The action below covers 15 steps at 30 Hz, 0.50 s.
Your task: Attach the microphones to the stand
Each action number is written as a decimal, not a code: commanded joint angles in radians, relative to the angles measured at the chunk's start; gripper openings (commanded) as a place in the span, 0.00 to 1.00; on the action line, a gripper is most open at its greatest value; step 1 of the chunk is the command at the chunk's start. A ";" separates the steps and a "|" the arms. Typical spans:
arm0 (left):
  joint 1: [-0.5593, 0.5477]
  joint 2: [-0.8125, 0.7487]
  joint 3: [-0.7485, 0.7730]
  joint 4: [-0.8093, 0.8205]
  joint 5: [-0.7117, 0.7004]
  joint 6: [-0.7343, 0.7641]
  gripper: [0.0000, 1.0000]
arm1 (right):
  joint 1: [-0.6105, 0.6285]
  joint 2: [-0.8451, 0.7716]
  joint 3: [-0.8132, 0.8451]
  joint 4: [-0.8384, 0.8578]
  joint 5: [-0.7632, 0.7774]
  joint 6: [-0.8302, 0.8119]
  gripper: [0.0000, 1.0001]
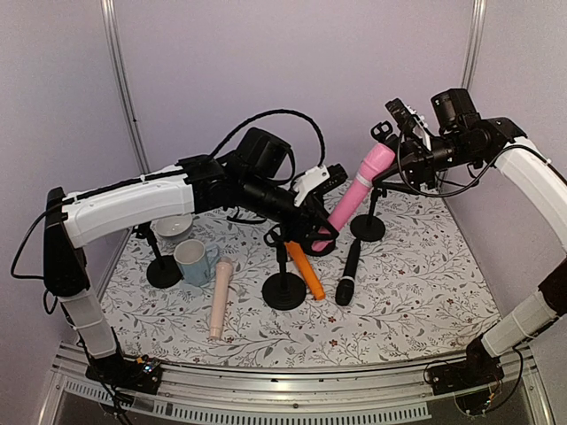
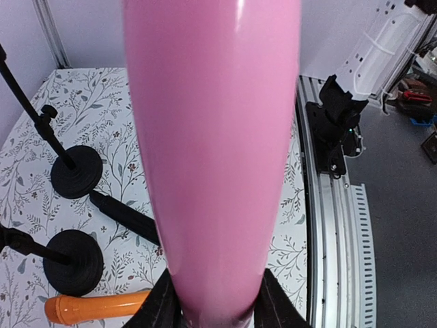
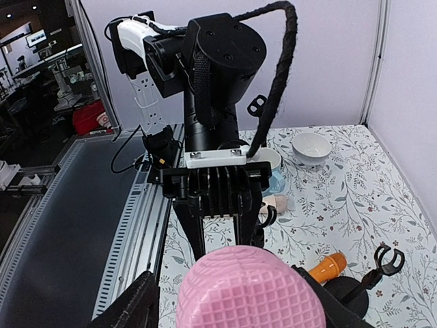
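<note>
My left gripper (image 1: 321, 232) (image 2: 215, 301) is shut on the tail end of the bright pink microphone (image 1: 354, 195) (image 2: 212, 137), holding it slanted up to the right above the mat. My right gripper (image 1: 396, 168) (image 3: 232, 301) straddles its mesh head (image 3: 249, 290), jaws open, with a gap showing on the left side. The orange microphone (image 1: 306, 270), black microphone (image 1: 348, 274) and beige microphone (image 1: 219, 297) lie on the mat. Four black stands show: middle (image 1: 283, 288), back right (image 1: 368, 227), left and one behind my left gripper's fingers. All their clips hold nothing.
A blue-and-white mug (image 1: 195, 261) and a white bowl (image 1: 173, 228) sit at the left of the floral mat (image 1: 416, 292). Purple walls enclose the back and sides. A metal rail (image 1: 292, 394) runs along the near edge.
</note>
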 commanded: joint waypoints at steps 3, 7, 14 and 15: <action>0.020 -0.015 -0.001 0.008 0.015 -0.009 0.05 | 0.010 0.016 0.008 0.023 -0.059 0.024 0.53; 0.021 -0.013 -0.001 0.011 0.019 -0.013 0.05 | 0.010 0.012 -0.006 0.033 -0.057 0.028 0.45; 0.021 -0.004 0.008 0.012 0.041 -0.011 0.04 | 0.010 0.004 -0.018 0.066 -0.056 0.057 0.64; 0.021 -0.005 0.008 0.011 0.043 -0.009 0.04 | 0.009 0.005 -0.018 0.069 -0.056 0.061 0.64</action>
